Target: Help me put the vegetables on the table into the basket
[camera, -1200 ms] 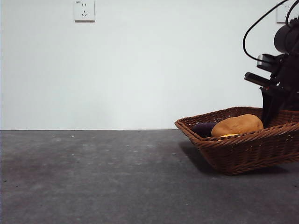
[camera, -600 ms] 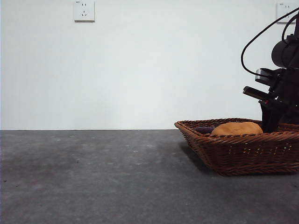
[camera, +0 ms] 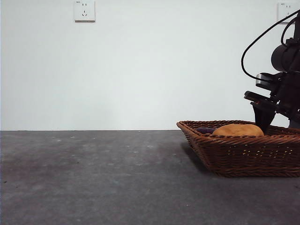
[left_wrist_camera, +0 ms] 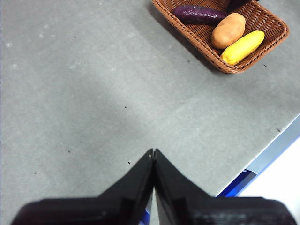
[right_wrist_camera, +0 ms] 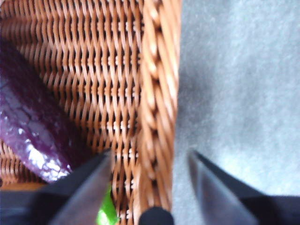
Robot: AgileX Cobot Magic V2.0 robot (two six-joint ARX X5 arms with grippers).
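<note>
Presently: eggplant (left_wrist_camera: 198, 14), potato (left_wrist_camera: 228, 30) and corn (left_wrist_camera: 243, 47) lie inside wicker basket (left_wrist_camera: 262, 58) on table (left_wrist_camera: 93, 84). Basket likely light, stiff; grip its braided rim. Right claw (right_wrist_camera: 147, 164) spread empty astride rim; left claw (left_wrist_camera: 153, 157) closed, empty.

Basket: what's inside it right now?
The basket holds the purple eggplant, tan potato and yellow corn, side by side. A dark shape covers its far corner. The right gripper straddles the rim, fingers open, hiding a green bit.
</note>
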